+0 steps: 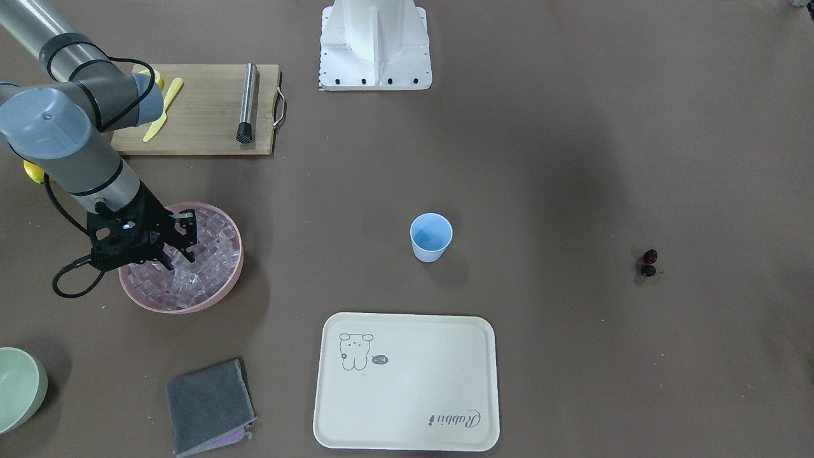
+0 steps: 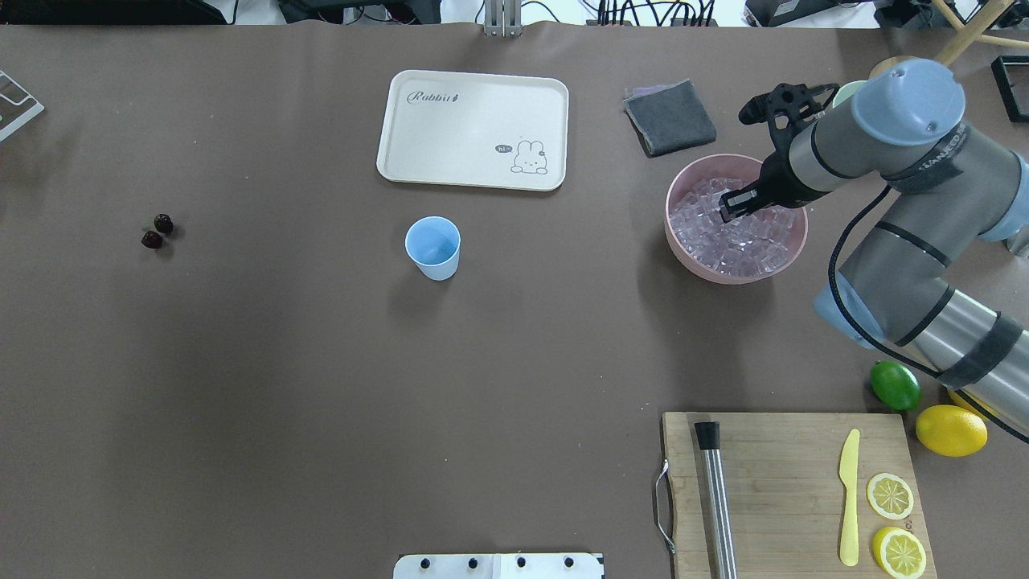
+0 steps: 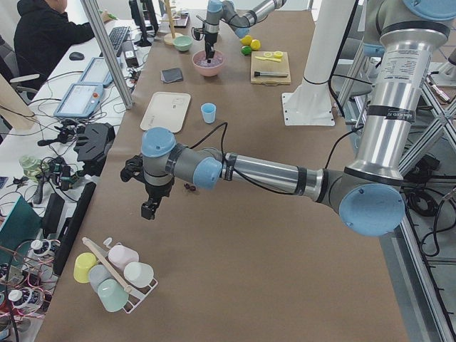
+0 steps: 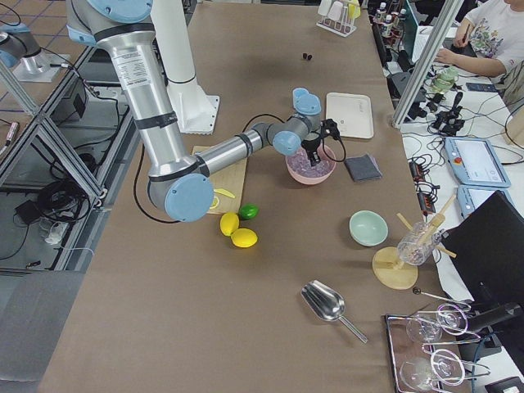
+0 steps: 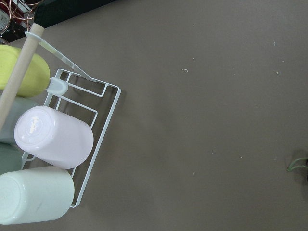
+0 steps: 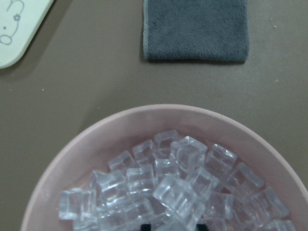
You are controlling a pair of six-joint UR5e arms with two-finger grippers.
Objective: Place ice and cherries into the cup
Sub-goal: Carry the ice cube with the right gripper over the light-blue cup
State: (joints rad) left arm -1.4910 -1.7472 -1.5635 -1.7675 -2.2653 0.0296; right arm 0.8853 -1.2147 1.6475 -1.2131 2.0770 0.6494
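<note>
The light blue cup (image 1: 431, 236) stands upright and empty mid-table. The cherries (image 1: 648, 263) lie on the table far from it, a dark pair. The ice (image 1: 210, 254) fills a pink bowl (image 1: 222, 289). My right gripper (image 1: 180, 257) is down in the bowl, closed on a cube, with its fingertips among the cubes; the right wrist view shows the ice (image 6: 178, 178) just ahead of the tips. My left gripper (image 3: 149, 208) shows only in the exterior left view, hanging near the cherries (image 3: 189, 187); I cannot tell whether it is open or shut.
A cream tray (image 1: 407, 381) and a grey cloth (image 1: 210, 407) lie beyond the cup. A cutting board (image 1: 203, 108) holds a steel muddler (image 1: 248, 105) and a yellow knife. A lime (image 2: 895, 385) and a lemon (image 2: 951, 429) lie beside it. A rack of cups (image 5: 53, 144) lies below my left wrist.
</note>
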